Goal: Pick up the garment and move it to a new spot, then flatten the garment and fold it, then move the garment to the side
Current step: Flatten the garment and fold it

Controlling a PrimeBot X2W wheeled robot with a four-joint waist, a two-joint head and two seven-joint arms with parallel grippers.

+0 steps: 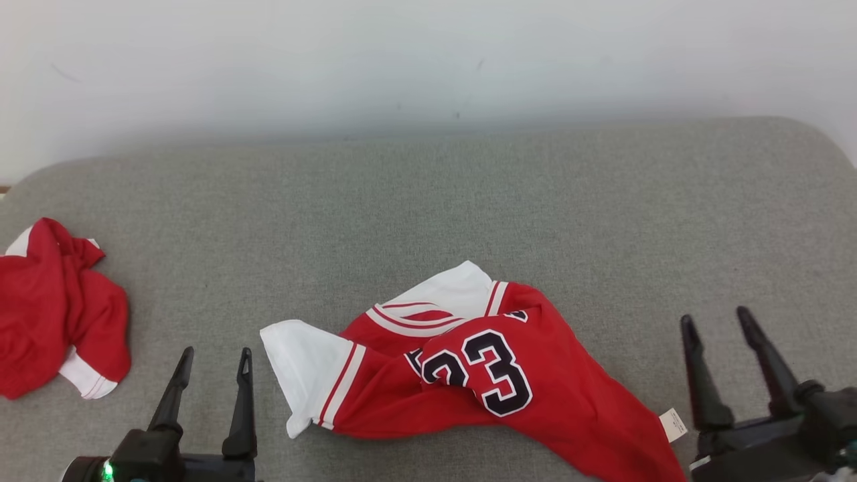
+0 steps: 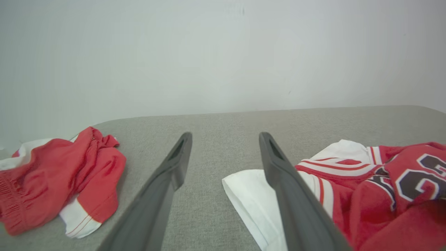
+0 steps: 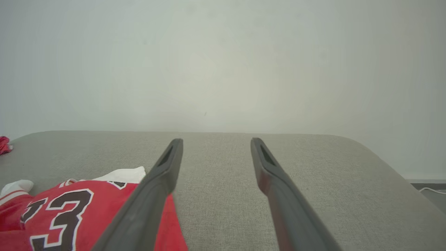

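I saw the crumpled red number 23 jersey (image 1: 495, 375) lying at six o'clock on the grey tabletop (image 1: 428, 201), left fingers (image 1: 240, 408) at seven o'clock spread wide and empty, right fingers (image 1: 699, 381) at four o'clock likewise apart, gripping nothing, another red garment (image 1: 60, 308) at nine o'clock

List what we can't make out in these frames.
Jersey, lower right end: head view, cut off by the bottom edge.
Tag print: head view, too small to read.
Second red garment: head view, bunched and cut by the left edge; type unclear.
Jersey sleeve: left wrist view, partly behind a finger.
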